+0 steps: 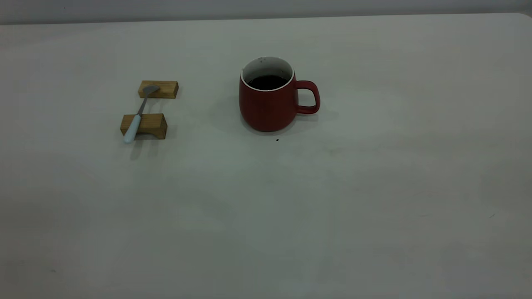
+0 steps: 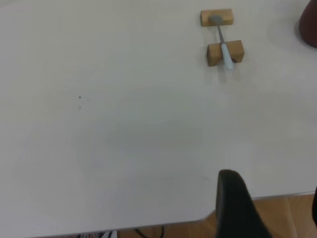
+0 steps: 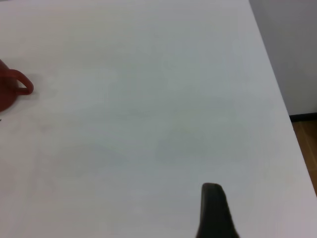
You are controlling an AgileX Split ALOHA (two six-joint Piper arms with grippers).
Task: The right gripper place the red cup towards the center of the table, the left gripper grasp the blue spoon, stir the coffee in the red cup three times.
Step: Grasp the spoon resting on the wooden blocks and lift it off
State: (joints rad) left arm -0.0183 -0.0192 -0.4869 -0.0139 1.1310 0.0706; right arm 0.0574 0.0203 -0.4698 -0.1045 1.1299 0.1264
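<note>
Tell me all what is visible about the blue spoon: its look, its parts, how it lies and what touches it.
The blue spoon is small and slim, with a pale blue handle and a grey, metal-looking neck and bowl. It lies bridged across two tan wooden blocks, left of the red cup: the bowl rests on the far block, the handle crosses the near one and overhangs it. Only the blocks touch it; no gripper is near.

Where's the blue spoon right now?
In the exterior view the blue spoon lies at the table's left, bridging two wooden blocks, left of the red cup.
</note>
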